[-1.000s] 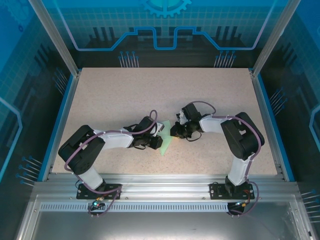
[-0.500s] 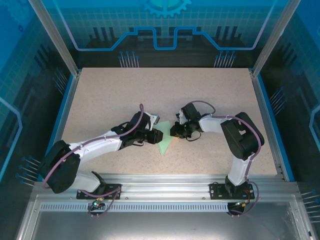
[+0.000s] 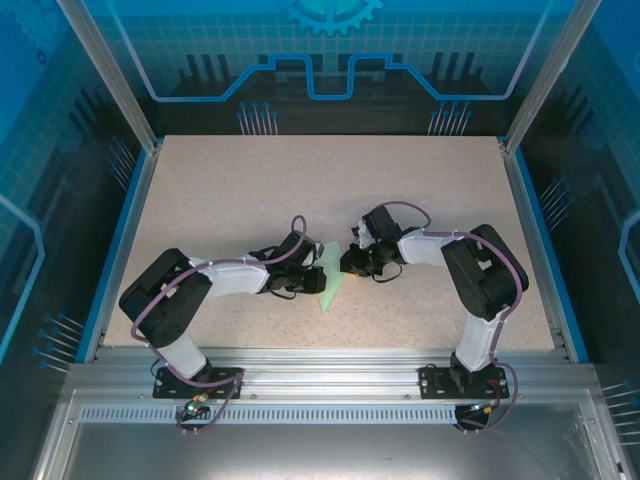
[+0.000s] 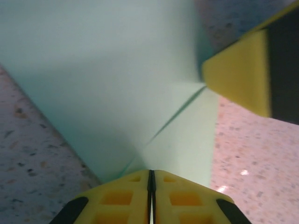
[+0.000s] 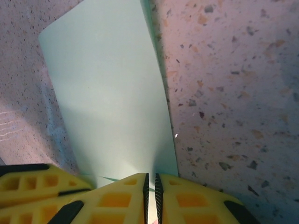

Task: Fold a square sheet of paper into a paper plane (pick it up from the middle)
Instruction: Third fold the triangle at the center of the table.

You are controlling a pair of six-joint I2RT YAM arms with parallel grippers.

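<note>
The square sheet of paper (image 3: 327,291) is pale mint green and folded, lying mid-table with a point toward the near edge. My left gripper (image 3: 319,278) meets it from the left. In the left wrist view the left gripper (image 4: 150,173) is shut where a crease in the paper (image 4: 117,70) runs into its tips. My right gripper (image 3: 347,263) meets the paper from the right. In the right wrist view the right gripper (image 5: 150,176) is slightly open over the paper (image 5: 107,84). One right finger (image 4: 238,74) touches the crease's far end.
The speckled table (image 3: 300,190) has free room behind and to both sides of the grippers. Blue rails (image 3: 122,240) edge it left and right, and an aluminium frame (image 3: 330,360) runs along the near side. A left finger (image 5: 28,184) sits close beside the right jaws.
Half a second ago the left arm was stretched out low toward the paper; it has drawn back to its earlier bent pose. The right arm and the paper have barely moved.
</note>
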